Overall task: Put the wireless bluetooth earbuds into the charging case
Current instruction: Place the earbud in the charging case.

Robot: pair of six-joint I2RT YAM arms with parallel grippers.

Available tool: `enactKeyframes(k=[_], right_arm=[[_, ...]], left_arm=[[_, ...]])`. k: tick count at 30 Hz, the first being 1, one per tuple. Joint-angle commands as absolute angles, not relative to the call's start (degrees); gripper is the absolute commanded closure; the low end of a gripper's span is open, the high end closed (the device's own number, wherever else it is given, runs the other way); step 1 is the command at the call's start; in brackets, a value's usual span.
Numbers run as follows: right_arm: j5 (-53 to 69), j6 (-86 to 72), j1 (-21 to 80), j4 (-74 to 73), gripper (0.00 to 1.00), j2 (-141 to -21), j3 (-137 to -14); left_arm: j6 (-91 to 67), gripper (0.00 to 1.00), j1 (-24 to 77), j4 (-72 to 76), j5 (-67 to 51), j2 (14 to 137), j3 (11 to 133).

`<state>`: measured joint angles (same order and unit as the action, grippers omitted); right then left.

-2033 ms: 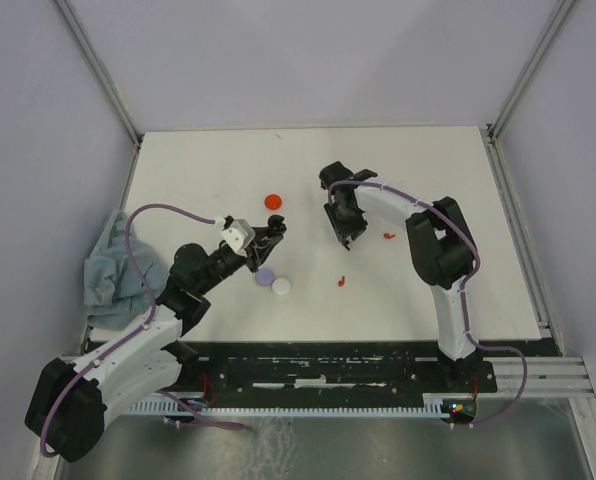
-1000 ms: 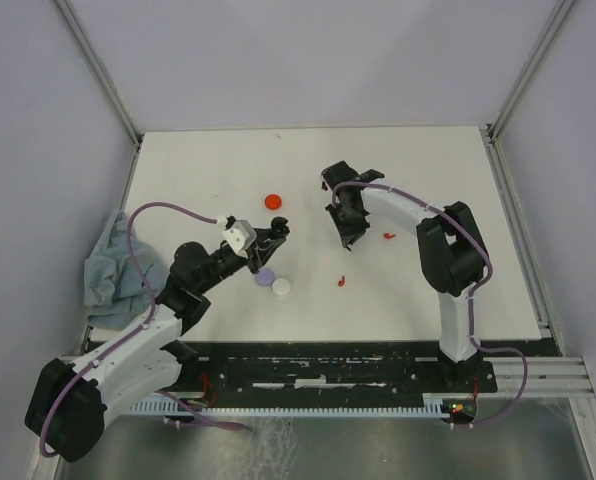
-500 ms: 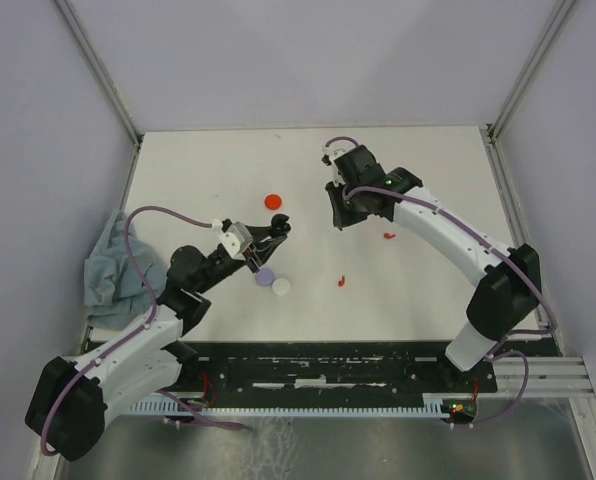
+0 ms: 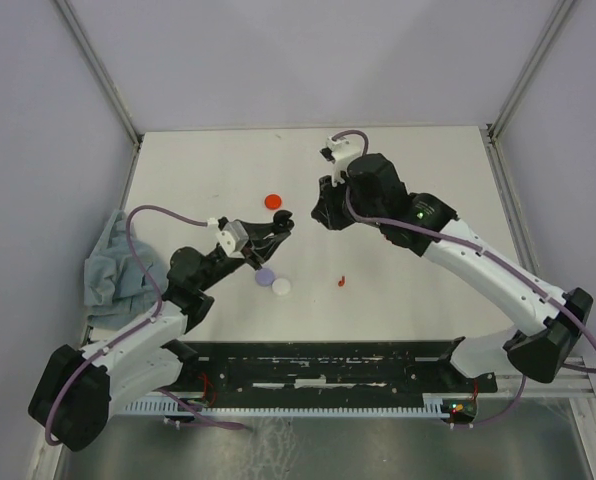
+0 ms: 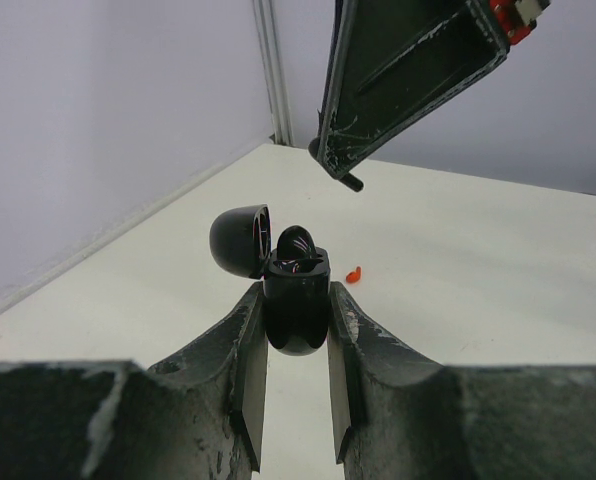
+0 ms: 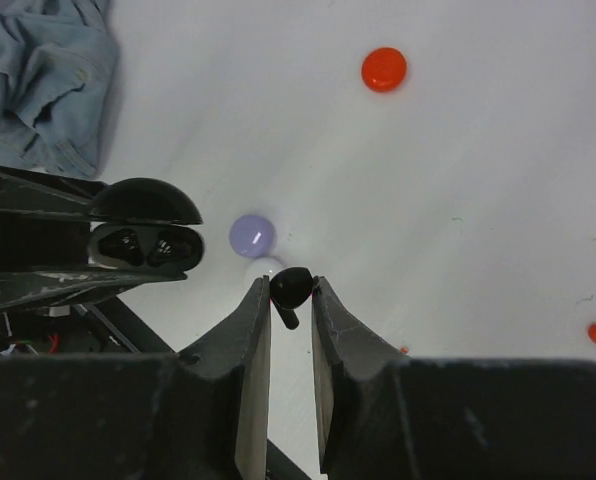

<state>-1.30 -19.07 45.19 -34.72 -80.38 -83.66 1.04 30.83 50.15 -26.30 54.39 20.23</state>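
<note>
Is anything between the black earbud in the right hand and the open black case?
Nothing visible does. Only open air separates the small black stemmed earbud in the right hand from the open black charging case gripped by the left hand.

White table point(image 4: 198, 170), lavender walls point(image 4: 308, 60), metal corner posts point(image 4: 98, 70).

In the top view the left gripper point(image 4: 281, 221) and right gripper point(image 4: 321, 216) nearly meet at mid-frame, with only a narrow gap between them. A red disc point(image 4: 273, 201) lies just above the left one, and a lavender disc point(image 4: 264, 276) and a white disc point(image 4: 281, 286) lie below it. A cloth point(image 4: 108, 265) covers the left edge. The upper strip of the table point(image 4: 208, 160) is open.
</note>
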Motion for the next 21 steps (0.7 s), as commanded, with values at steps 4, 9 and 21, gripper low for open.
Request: enactKeyframes(k=[4, 9, 21], right_arm=[[-0.5, -22.7, 47.8, -17.5, 0.84, -72.8, -78.5], [-0.3, -23.8, 49.9, -7.2, 0.83, -70.3, -73.4], [-1.0, -24.3, 53.5, 8.3, 0.83, -69.6, -67.4]], left_arm=[[-3.8, 0.97, 30.6, 61.2, -27.7, 55.5, 19.8], [-6.2, 0.97, 30.7, 64.9, -27.9, 56.3, 19.9], [-9.2, 0.97, 30.7, 68.4, -27.2, 57.1, 21.7]])
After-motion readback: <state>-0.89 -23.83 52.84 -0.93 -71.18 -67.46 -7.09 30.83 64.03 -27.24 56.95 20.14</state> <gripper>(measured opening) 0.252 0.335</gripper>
